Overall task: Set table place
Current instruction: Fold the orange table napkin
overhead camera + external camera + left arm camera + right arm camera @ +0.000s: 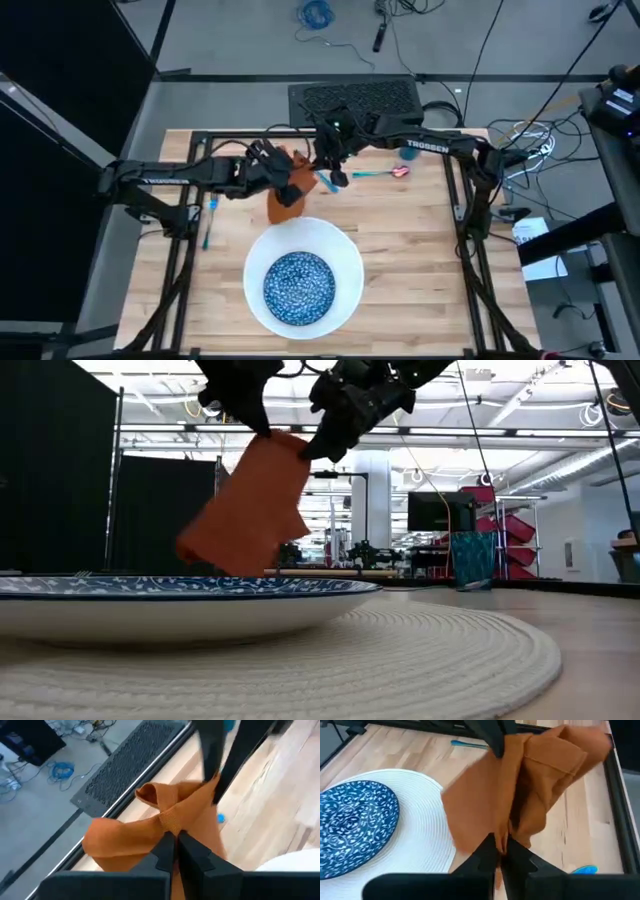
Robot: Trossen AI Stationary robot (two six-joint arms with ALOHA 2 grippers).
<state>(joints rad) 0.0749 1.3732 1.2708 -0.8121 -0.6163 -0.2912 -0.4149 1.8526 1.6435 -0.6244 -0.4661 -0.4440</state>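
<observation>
Both the left gripper [281,172] and right gripper [326,160] pinch the orange cloth napkin [287,190], lifted above the light wooden worktop [420,250] near its far edge, beyond the blue patterned bowl [298,285] on the round white woven mat [340,255].

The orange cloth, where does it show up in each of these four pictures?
High view: the orange napkin hangs between both grippers, just above the white round mat.
Low view: it dangles upper left of centre, above the blue patterned dish.
Left wrist view: it fills the middle, pinched by the left gripper.
Right wrist view: centre-right, pinched by the right gripper.
Shared landmark: the white mat, seen in every view.
</observation>
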